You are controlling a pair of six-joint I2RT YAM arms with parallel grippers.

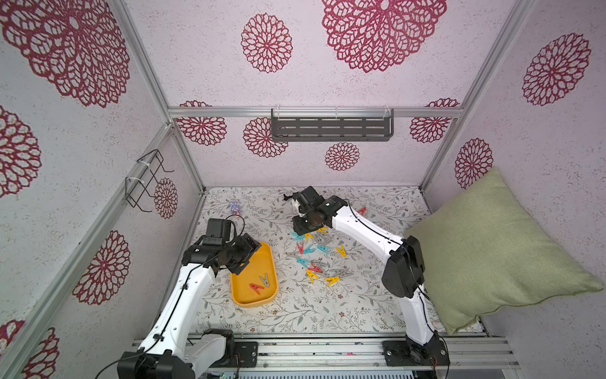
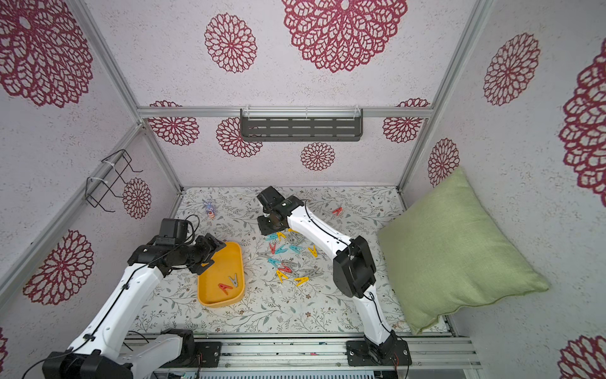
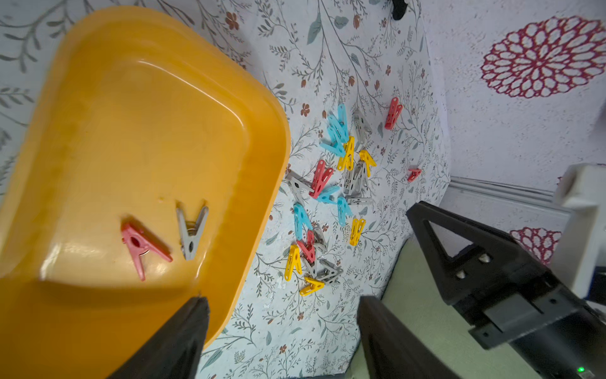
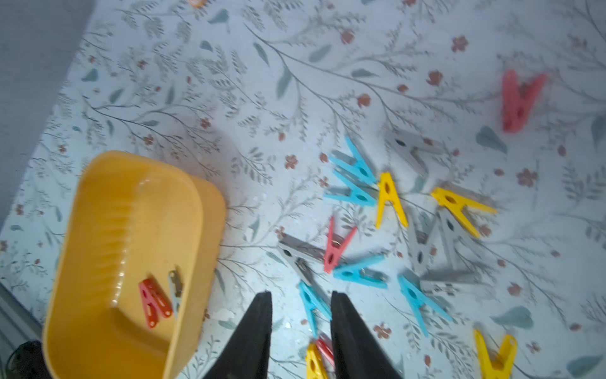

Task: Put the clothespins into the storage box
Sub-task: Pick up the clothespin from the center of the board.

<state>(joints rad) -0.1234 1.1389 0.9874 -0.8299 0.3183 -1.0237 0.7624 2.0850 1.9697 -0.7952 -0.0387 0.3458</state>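
**Setting.** Booth with flower-print walls (image 1: 203,65); floral desk (image 1: 328,311) as work surface.

**Right end effector** (image 4: 301,293). Fingers a narrow gap apart, empty, hanging above the far edge of the clothespins (image 1: 315,267). In the wrist view a blue pin (image 4: 308,298) lies on the desk in line with that gap.

**Step, as judged.** Picking one pin. Best taken from the heap's edge, where a pin lies clear. Square the fingers across its flat sides and come straight down. The gap looks tight, so a little more width should spare the neighbours.

**Left end effector** (image 3: 280,300). Wide, empty, over the far end of the box (image 1: 266,262).

**Box.** On the desk left of the heap, apart from it. Holds a red pin (image 3: 144,244) and a grey pin (image 3: 191,231), side by side towards its near end. Most pins are on the desk, so the task looks to be at an early stage.

**In the way.** Pins overlap, so a loose grasp may lift two. The left end effector covers the box's far end, so the near end suits a drop.

**Also present.** Stray pin (image 1: 362,210), red, far right. Bunny (image 1: 234,207) and black clip (image 3: 398,10) at the back. Pillow (image 1: 492,249) beside the right arm. Shelf (image 1: 331,128) and wire rack (image 1: 147,180) on the walls.
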